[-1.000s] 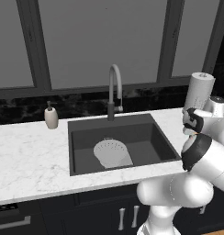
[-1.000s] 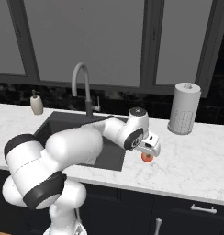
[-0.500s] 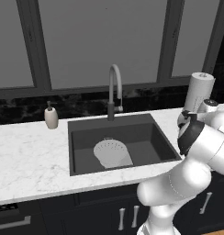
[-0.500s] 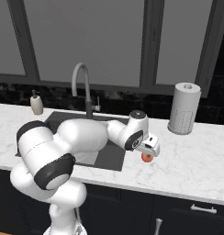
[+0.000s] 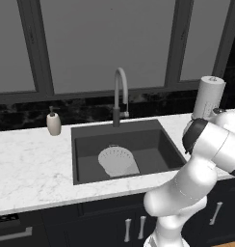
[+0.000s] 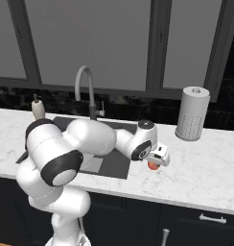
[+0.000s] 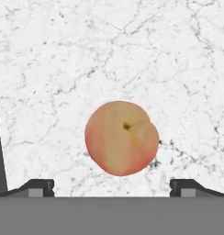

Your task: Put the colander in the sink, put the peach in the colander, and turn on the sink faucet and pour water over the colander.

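Resting on the white marble bench (image 7: 49, 55): small round red-orange peach (image 7: 121, 137).
Dark fingers (image 7: 38, 187) spread wide, tips either side of the fruit, clear of it, nothing gripped.

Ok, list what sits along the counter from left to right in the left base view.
Soap dispenser → sink with the colander in it and the sink faucet behind → paper towel roll.

Bare marble counter (image 7: 49, 59) rings the peach (image 7: 121, 137) on every side; the paper towel roll (image 6: 192, 113) stands well apart.
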Tool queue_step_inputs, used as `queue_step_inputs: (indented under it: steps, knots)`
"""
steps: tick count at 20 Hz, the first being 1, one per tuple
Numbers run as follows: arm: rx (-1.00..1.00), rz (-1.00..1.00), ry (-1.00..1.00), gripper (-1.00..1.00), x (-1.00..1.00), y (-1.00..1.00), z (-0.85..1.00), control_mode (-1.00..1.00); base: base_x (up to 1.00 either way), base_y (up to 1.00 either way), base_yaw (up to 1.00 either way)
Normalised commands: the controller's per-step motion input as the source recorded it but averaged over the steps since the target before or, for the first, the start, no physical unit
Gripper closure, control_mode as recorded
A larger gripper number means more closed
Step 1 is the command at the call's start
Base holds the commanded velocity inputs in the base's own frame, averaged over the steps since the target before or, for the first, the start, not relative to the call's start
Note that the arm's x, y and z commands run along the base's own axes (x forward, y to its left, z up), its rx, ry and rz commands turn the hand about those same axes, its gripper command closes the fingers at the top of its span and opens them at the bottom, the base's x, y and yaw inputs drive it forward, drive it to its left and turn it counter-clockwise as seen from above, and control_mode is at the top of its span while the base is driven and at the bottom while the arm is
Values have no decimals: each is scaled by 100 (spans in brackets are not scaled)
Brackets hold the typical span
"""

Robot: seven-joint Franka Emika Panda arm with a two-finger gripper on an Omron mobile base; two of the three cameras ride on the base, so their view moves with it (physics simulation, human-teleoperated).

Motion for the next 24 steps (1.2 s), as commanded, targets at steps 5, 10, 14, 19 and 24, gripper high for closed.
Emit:
queue_step_inputs:
  steps: [5,10,14,19,24]
  knots:
    - [-5,0,-10,-100,14,0,-18,-100,0,0,0]
    - [-6,0,-7,-100,5,-2,-27,-100,0,0,0]
    - [-7,0,-5,-100,4,0,-30,-100,0,0,0]
    - [-8,0,-4,-100,8,-1,-30,-100,0,0,0]
    - [-6,0,-2,-100,13,0,-28,-100,0,0,0]
